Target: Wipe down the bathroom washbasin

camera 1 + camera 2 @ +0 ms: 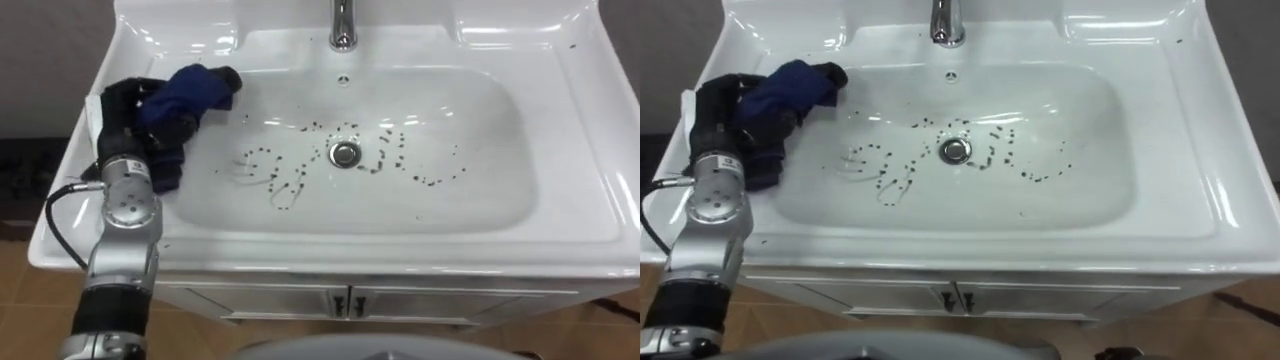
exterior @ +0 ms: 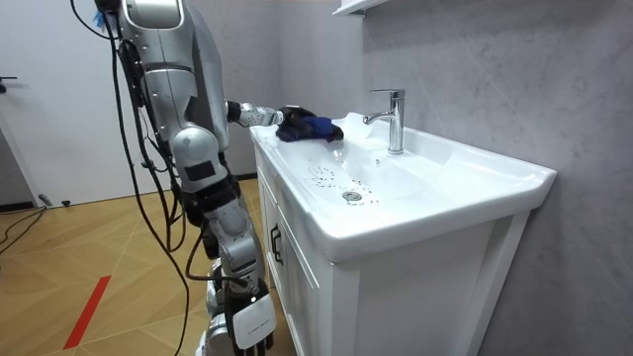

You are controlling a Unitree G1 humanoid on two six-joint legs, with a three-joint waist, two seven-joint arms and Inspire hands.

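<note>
— At the basin's left edge, what is that dark bundle?

— That's the cloth. It's blue, bunched on the rim and hanging a little way down the inner wall. The left hand sits at its left side. Its dark fingers curl into the folds and grip them, but the tips are buried and hard to tell from the cloth's darker part.

— And the bowl itself?

— Dark specks are scattered around the drain, with thin squiggles to its left. None of them touch the cloth. What the specks are made of I can't make out.

— Can you see the tap?

— All of it in the room view, at the back edge in the middle. The top of the eye view cuts it off.

— Where is the right hand?

— It hangs low beside the cabinet in the room view, where the bottom edge clips it. I can't tell whether it is open or closed.
</note>
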